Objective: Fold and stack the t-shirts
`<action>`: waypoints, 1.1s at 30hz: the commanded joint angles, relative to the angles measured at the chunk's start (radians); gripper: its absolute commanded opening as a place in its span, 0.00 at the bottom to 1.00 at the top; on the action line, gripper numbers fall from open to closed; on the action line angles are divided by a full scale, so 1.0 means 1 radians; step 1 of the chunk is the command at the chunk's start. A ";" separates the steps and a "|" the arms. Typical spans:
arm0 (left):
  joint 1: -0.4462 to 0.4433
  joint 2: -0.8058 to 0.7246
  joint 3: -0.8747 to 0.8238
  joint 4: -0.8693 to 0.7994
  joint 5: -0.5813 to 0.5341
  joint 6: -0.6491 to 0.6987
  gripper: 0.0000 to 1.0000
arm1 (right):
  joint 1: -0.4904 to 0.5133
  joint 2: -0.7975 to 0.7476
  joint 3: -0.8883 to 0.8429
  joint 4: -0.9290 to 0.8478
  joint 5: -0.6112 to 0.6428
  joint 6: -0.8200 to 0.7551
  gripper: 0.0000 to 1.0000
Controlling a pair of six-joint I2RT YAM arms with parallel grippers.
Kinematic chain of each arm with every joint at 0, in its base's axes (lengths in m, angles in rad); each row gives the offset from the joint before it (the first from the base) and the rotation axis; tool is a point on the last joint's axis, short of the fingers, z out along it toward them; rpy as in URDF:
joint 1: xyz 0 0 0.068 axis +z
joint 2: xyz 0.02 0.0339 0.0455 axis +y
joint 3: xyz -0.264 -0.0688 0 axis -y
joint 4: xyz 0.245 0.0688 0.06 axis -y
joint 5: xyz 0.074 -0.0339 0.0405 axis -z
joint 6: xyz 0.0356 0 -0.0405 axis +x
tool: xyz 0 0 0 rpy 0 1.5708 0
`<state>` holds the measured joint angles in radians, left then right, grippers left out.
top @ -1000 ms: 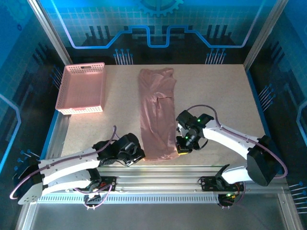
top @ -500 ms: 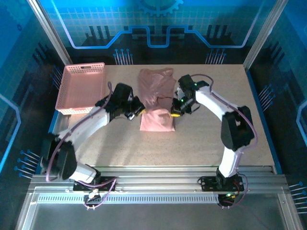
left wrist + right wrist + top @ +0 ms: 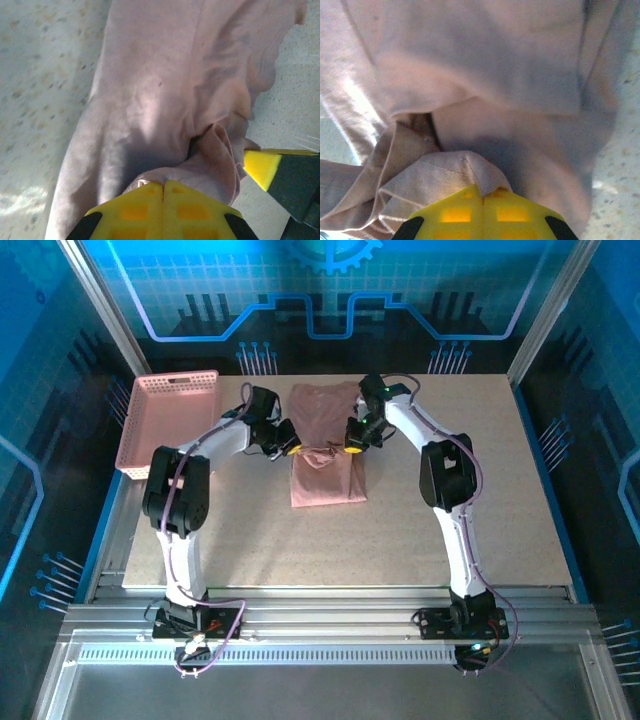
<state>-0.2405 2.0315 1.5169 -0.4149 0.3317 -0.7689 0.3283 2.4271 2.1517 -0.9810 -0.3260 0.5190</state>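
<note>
Since half a second ago, both arms have been carried further toward the far edge of the table (image 3: 450, 510). The near part of the t-shirt (image 3: 326, 480) has been drawn up with them, so the cloth is now seen as a shorter, doubled rectangle.

From overhead, the pink t-shirt is seen lying at the middle of the far half of the table, its near edge squared off and its far end rumpled. The left gripper (image 3: 291, 449) is placed at the shirt's left edge and the right gripper (image 3: 351, 448) at its right edge, level with each other across the cloth.

In the left wrist view, the yellow fingers are pressed together, with a bunched fold of pink fabric pinched between them. A yellow fingertip of the other gripper is seen just beside the same fold. In the right wrist view, the fingers are likewise closed on a hemmed corner of fabric; perhaps two layers are caught, though the close view leaves this uncertain.

A pink lattice basket (image 3: 170, 425) is set at the far left corner of the table, apart from the shirt.
</note>
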 commanded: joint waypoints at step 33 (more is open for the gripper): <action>-0.126 -0.356 -0.694 0.427 0.110 -0.268 0.65 | 0.035 -0.505 -0.882 0.432 -0.123 0.041 0.68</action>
<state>-0.3630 1.6547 0.8246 -0.1169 0.4278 -0.9863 0.3592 1.8992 1.2598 -0.5869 -0.4530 0.5533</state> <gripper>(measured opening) 0.652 0.682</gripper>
